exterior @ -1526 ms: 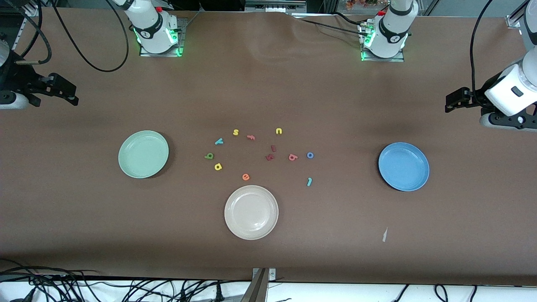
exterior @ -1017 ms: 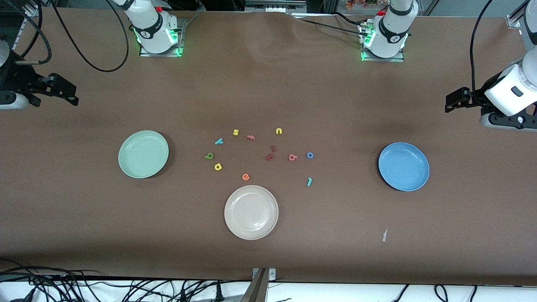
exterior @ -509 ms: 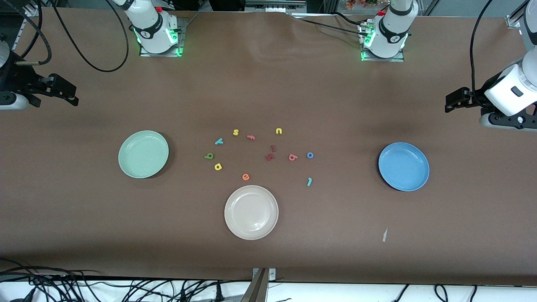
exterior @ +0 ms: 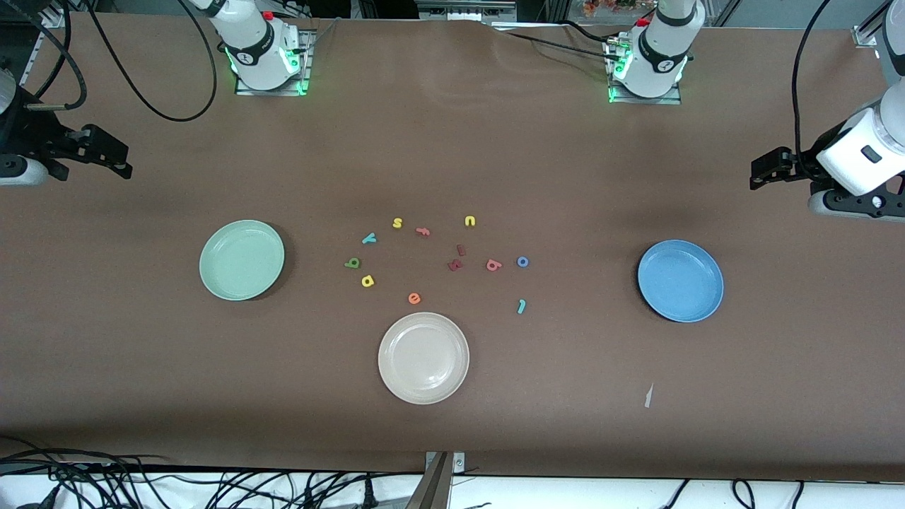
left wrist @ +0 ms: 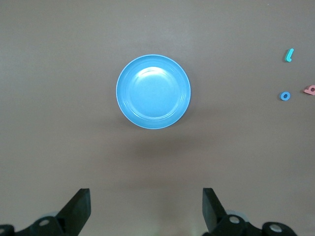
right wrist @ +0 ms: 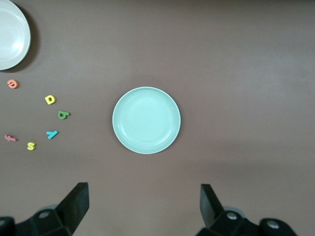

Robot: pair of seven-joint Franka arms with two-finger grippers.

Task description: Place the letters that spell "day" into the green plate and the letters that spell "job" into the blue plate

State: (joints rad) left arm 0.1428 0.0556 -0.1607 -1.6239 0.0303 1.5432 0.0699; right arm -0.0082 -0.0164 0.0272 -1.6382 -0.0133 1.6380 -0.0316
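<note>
The green plate (exterior: 242, 260) lies toward the right arm's end, the blue plate (exterior: 680, 281) toward the left arm's end. Between them lie the yellow "d" (exterior: 367, 281), dark green "a" (exterior: 352, 264), teal "y" (exterior: 368, 238), blue "o" (exterior: 522, 261), teal "j" (exterior: 521, 305) and pink "b" (exterior: 493, 265). My right gripper (exterior: 117, 161) hangs open and empty high over its end of the table; its wrist view shows the green plate (right wrist: 146, 120). My left gripper (exterior: 763, 172) hangs open and empty over its own end, its wrist view showing the blue plate (left wrist: 153, 91).
A cream-white plate (exterior: 423, 358) sits nearer the front camera than the letters. Other letters among them: yellow "s" (exterior: 397, 223), yellow "u" (exterior: 470, 221), orange "e" (exterior: 414, 298), a pink "f" (exterior: 423, 231), two dark red pieces (exterior: 456, 264). A paper scrap (exterior: 647, 396) lies near the front edge.
</note>
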